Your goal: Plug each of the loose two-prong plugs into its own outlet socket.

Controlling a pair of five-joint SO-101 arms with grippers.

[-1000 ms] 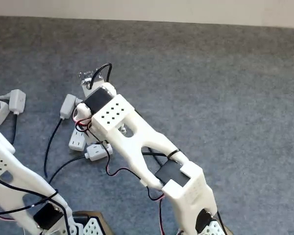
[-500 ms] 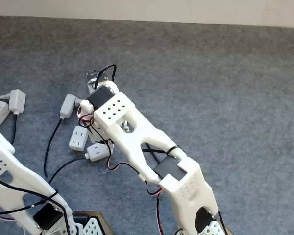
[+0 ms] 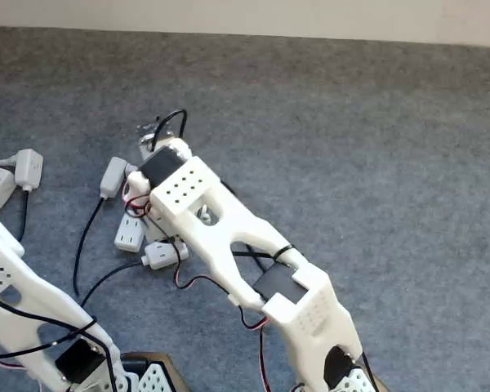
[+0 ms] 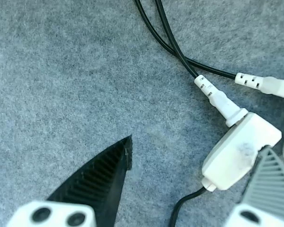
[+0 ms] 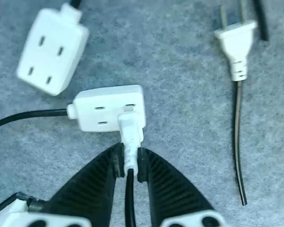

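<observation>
The grey desk (image 3: 376, 163) is carrying both arms and a scatter of white outlets and plugs. The right arm (image 3: 229, 229) is spanning the desk up to the cluster left of centre. The left arm (image 3: 24, 302) is standing at the lower left of the high view.

The right jaws are clenching the rear of a plug (image 5: 130, 137), with one finger (image 5: 92, 184) pressing on each side. The plug's front end is meeting the face of an outlet (image 5: 102, 113) at one socket. How deep the prongs are sitting cannot be told. This outlet's black cord (image 5: 23, 118) is running off to the side.

The left jaws are standing wide apart and gripping nothing, with a block outlet and its black cord lying partly between them. The grey finger (image 4: 272, 177) is sitting just beside that block outlet (image 4: 239, 149); contact cannot be confirmed. A corded plug (image 4: 217, 97) is butting against that block's end.

A second outlet (image 5: 52, 49) is lying near the first but apart from it, with its sockets facing up. A loose plug (image 5: 235, 42) is lying well off to the other side, its prongs pointing away from the right jaws. Two black cords (image 4: 165, 33) are crossing the desk beyond the block outlet.
</observation>
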